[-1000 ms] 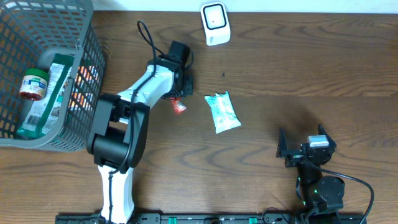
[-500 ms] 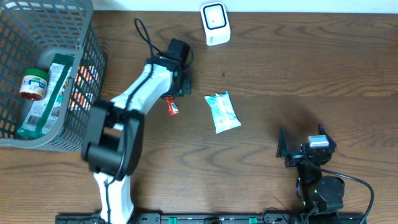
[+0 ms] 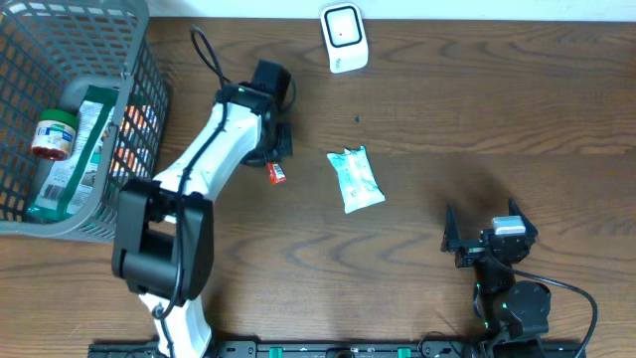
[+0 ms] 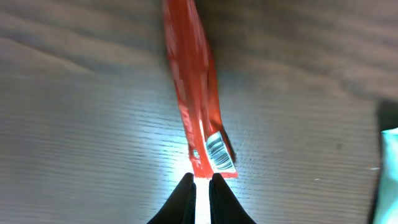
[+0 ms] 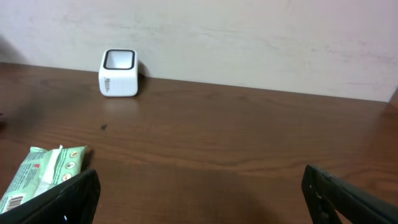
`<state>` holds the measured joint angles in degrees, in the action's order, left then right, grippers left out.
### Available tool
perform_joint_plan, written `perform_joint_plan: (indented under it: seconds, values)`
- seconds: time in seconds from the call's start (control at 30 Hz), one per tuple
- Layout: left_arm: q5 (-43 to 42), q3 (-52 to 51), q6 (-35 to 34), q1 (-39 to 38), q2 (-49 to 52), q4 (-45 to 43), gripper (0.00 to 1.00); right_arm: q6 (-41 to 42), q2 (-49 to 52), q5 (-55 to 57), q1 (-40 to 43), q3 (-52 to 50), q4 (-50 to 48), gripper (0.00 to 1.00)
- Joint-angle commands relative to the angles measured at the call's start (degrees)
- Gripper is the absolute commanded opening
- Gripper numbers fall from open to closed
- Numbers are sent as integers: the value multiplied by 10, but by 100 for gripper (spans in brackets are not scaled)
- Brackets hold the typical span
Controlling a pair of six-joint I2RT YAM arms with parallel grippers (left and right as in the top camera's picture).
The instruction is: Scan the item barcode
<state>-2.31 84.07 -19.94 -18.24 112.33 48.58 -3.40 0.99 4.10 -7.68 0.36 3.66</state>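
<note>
1. One red packet [image 4: 196, 93] lies flat on the brown table [image 3: 447, 109]. It sits left of middle, with its barcode [image 4: 219, 151] face up at the end nearest the left gripper.
2. One white scanner [image 3: 343, 37] stands at the far edge, well apart from the red packet and to its right.
3. One pale green packet [image 3: 356, 179] lies just right of the red one, not touching it. Nothing stands between either packet and the scanner.
4. One grey mesh basket [image 3: 89, 231] sits at the far left. It holds one bottle [image 3: 53, 134] with a green cap and one long green pack [image 3: 75, 164] (something orange shows through the mesh, too hidden to name).
5. There are two arms. The left gripper [image 4: 202, 186] hangs over the table with its fingertips pressed almost together and nothing between them. The tips sit just short of the barcode end, and the packet is not held.
6. The right gripper [image 5: 200, 180] is parked near the right front corner, its fingers spread wide and empty. It faces the scanner across bare wood.
</note>
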Motion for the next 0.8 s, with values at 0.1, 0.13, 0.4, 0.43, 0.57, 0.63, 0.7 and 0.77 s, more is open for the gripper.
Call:
perform_joint_plan:
  seconds: [0.1,0.13,0.4,0.43,0.57,0.63,0.7,0.77]
  values:
    - [-43,-36,-8,0,48,-29,11,-1,-2,3,-2,0,2,99]
    - [-41,-38,-8,0,53,-33,11,-1,-2,3,-2,0,2,99]
    - [-30,-44,-8,0,84,-49,8,-1,-2,3,-2,0,2,99]
    - [-31,-43,-8,0,84,-49,7,-1,-2,3,-2,0,2,99]
    - [-35,-43,-8,-1,57,-45,7,-1,-2,3,-2,0,2,99]
    - [-31,-42,-8,0,33,-48,8,-1,-2,3,-2,0,2,99]
    - [-15,-42,-8,1,6,-57,8,-1,-2,3,-2,0,2,99]
    - [9,-42,-8,1,-12,-69,22,-1,-2,3,-2,0,2,99]
